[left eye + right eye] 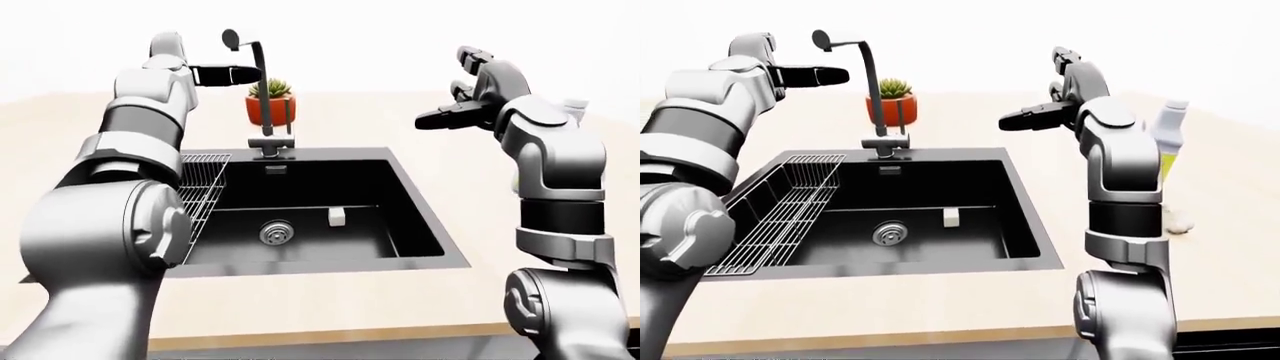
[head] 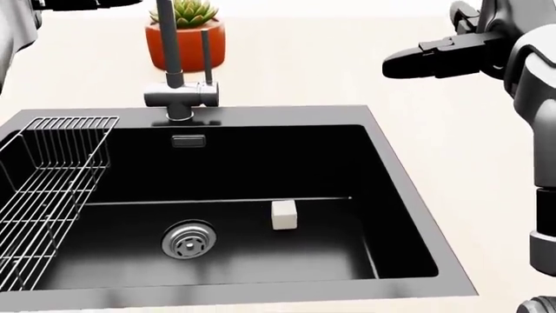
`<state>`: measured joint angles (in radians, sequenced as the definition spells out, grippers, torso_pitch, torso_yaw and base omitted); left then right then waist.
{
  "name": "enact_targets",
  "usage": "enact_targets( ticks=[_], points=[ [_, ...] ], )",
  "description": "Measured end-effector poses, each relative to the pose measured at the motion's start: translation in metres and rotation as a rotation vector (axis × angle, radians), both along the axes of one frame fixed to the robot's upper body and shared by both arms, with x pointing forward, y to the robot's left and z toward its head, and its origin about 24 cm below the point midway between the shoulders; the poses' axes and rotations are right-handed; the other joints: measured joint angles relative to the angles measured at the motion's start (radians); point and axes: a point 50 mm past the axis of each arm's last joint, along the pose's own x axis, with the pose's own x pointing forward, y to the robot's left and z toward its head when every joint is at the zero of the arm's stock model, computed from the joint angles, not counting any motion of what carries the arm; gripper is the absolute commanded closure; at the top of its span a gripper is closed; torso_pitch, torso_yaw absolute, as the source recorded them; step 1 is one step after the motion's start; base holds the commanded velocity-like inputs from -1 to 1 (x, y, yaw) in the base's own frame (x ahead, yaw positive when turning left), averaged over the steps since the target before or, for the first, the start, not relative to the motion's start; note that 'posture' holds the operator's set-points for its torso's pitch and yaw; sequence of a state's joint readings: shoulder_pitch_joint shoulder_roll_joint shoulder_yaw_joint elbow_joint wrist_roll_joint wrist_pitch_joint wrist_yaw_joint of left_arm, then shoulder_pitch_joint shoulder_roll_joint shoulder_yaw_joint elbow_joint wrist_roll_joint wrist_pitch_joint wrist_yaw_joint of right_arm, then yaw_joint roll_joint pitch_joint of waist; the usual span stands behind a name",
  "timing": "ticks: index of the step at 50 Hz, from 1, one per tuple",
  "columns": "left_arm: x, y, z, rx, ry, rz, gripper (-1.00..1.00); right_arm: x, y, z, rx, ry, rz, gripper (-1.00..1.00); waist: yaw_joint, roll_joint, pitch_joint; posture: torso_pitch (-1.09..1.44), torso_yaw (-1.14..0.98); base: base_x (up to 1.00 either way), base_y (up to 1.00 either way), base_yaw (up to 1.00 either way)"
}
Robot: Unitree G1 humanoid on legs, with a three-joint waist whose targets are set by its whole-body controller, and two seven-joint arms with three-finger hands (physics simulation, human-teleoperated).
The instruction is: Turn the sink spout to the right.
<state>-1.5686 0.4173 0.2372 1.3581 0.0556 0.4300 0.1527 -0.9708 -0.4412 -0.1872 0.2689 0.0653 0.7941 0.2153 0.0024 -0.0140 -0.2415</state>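
The dark faucet rises from its base [image 2: 179,95] at the sink's top rim. Its spout [image 1: 260,67] arches over to the left and ends in a nozzle [image 1: 824,38]. My left hand [image 1: 245,74] is open, its fingers stretched out level, just left of the upright spout pipe below the arch. I cannot tell whether they touch it. In the head view only the hand's lower edge shows at the top left. My right hand [image 1: 430,120] hovers open, high over the counter to the right of the sink, holding nothing.
The black sink [image 2: 386,156] holds a wire rack [image 2: 52,169] on its left side, a white cube [image 2: 283,215] and a drain [image 2: 187,240]. A potted succulent [image 2: 187,36] stands behind the faucet. A yellow-green bottle [image 1: 1167,139] stands on the counter at right.
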Motion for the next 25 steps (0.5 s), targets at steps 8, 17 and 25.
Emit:
enact_targets(
  ticks=[8, 17, 25],
  points=[
    [0.001, -0.009, 0.009, 0.001, -0.015, -0.021, -1.0, 0.0, -0.001, 0.0, 0.002, 0.014, -0.006, -1.0, 0.001, 0.003, 0.004, -0.36, 0.0, 0.0, 0.0, 0.0],
    [0.002, -0.022, 0.011, -0.001, -0.013, -0.056, -1.0, 0.0, -0.001, 0.009, 0.002, -0.008, -0.004, -1.0, 0.0, -0.002, 0.0, -0.36, 0.0, 0.0, 0.0, 0.0],
    [0.002, -0.031, 0.016, 0.007, -0.022, -0.077, -1.0, -0.001, -0.002, 0.006, 0.002, 0.001, -0.005, -1.0, 0.0, -0.003, 0.0, -0.36, 0.0, 0.0, 0.0, 0.0]
  ],
)
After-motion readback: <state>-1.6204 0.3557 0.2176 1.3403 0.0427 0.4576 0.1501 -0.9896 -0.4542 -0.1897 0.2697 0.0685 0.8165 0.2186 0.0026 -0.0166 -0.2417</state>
